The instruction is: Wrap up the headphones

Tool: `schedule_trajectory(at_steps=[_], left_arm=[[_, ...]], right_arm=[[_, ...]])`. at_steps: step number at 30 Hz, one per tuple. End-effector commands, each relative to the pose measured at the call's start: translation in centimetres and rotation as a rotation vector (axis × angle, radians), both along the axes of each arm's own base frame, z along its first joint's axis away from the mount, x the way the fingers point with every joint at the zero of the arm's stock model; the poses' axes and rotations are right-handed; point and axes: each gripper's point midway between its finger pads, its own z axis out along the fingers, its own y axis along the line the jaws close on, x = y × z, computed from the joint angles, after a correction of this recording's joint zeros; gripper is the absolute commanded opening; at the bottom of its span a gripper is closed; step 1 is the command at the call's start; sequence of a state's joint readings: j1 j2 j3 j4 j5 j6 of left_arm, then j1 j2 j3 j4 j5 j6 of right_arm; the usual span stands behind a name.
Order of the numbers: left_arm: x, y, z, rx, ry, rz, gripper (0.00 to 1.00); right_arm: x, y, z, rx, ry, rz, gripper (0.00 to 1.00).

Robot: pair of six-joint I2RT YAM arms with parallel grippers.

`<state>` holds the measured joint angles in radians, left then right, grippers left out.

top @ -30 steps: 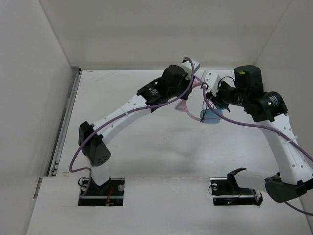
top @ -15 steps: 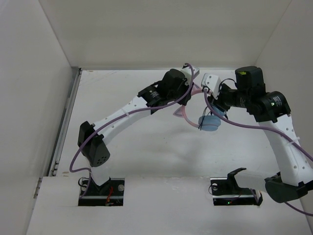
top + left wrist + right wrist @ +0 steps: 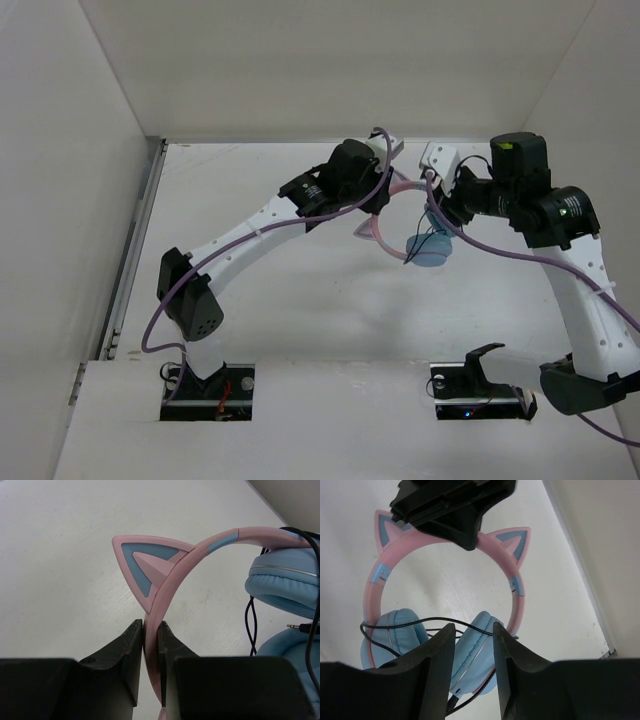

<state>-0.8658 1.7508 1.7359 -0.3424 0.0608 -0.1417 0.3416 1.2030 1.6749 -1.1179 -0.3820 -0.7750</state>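
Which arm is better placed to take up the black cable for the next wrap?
Right. The left gripper is shut on the pink headband of the headphones, holding them, while the right gripper is open with the black cable at its fingers.

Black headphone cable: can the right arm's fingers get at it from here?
Probably yes. The right fingers stand open just in front of the cable, draped across the blue ear cups, with nothing between. The left fingers hold the headphones by the headband, well clear.

Bright, even light; soft shadows
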Motion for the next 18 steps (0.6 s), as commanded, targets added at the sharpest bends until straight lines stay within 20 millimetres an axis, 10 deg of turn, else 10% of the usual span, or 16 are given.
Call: schedule_trajectory(at_steps=[1,9,18], left_arm=[[-0.9,0.6,5.9,-0.167,-0.039,-0.004,0.02],[3.0,4.0,2.0,-0.116,0.01,0.117,0.02],[10.2,10.4,-5.6,-0.007,0.057,0.319,0.02]], right_arm=[[1.0,0.2,4.7,0.147,-0.125,-0.041,0.42],[4.1,-3.3,10.3,0.542,-0.244,-0.325,0.51],[2.7,-5.0,8.4,0.675,-0.201,-0.417,0.52]])
